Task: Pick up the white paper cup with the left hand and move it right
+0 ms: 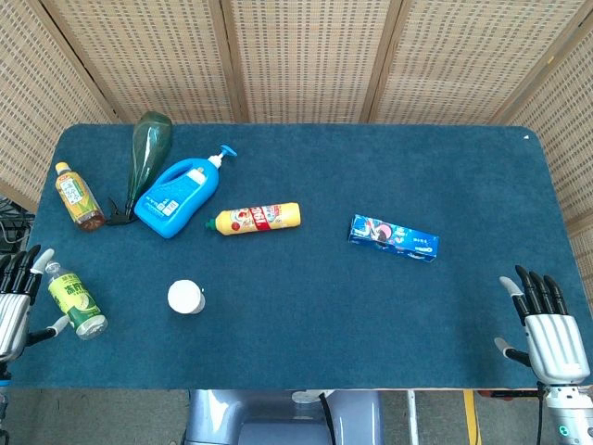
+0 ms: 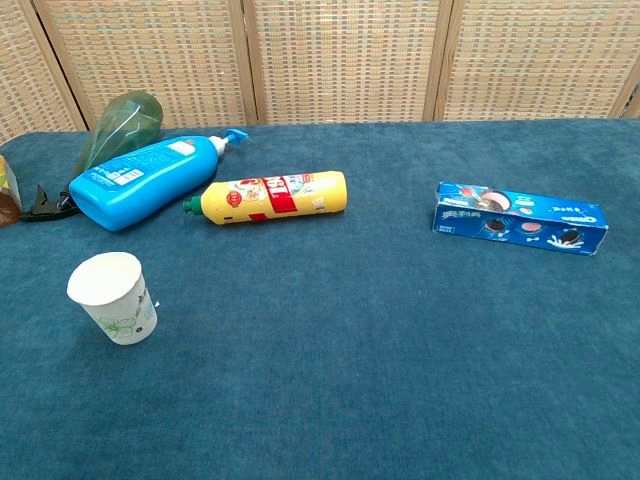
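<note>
my left hand [image 1: 13, 298]: fingers spread, holding nothing, at the table's [image 1: 306, 371] near-left edge | my right hand [image 1: 550, 334]: fingers apart, holding nothing, near-right corner | white paper cup [image 1: 185, 297]: upright, near-left, right of a green-label bottle [image 1: 74, 302], nearer than the yellow bottle [image 1: 258, 219]

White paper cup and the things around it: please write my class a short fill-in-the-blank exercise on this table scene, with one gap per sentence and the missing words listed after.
1. The white paper cup stands ____ on the blue table, mouth up.
2. The yellow bottle lies on its ____.
3. The left hand holds ____.
4. The blue biscuit box lies to the ____ of the yellow bottle in both views.

Missing words: upright; side; nothing; right
</note>
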